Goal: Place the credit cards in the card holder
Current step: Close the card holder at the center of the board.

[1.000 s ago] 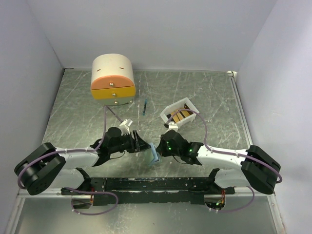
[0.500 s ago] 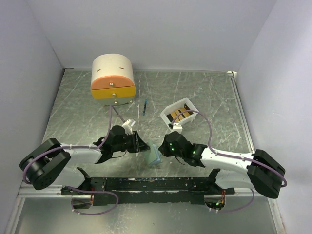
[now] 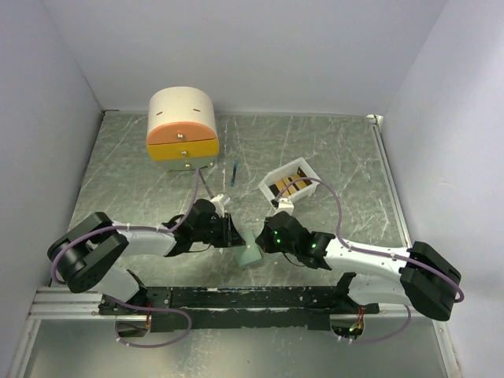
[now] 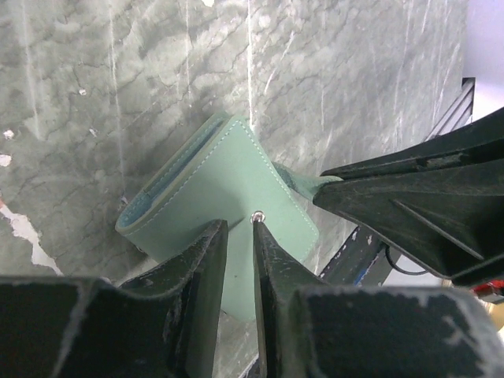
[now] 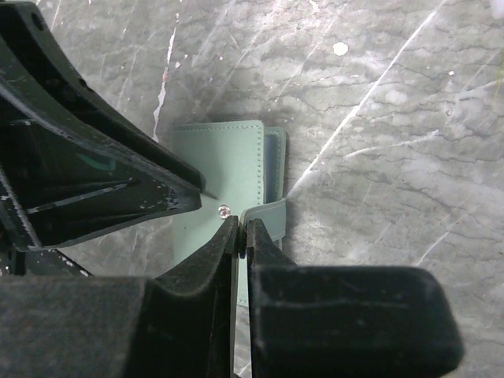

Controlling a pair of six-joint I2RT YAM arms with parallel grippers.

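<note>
Card holder point(image 3: 249, 254) on counter point(image 3: 339, 157) between grippers: 3 o'clock of left gripper point(image 4: 240, 228), narrow over the snap point(image 4: 257, 217), grip unclear; right gripper point(image 5: 242, 228) pinching its strap point(image 5: 268, 211) from 3 o'clock side. Credit cards point(image 3: 288, 187) in tray point(image 3: 309, 167) at 1 o'clock.

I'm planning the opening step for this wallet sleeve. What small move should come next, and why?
Probably the left claw should close on the card holder to steady it. Its jaws stand narrowly apart by the snap, while the right claw pinches the strap, ready to pull the holder open. The holder lies folded, and the cards sit in the white tray.
</note>
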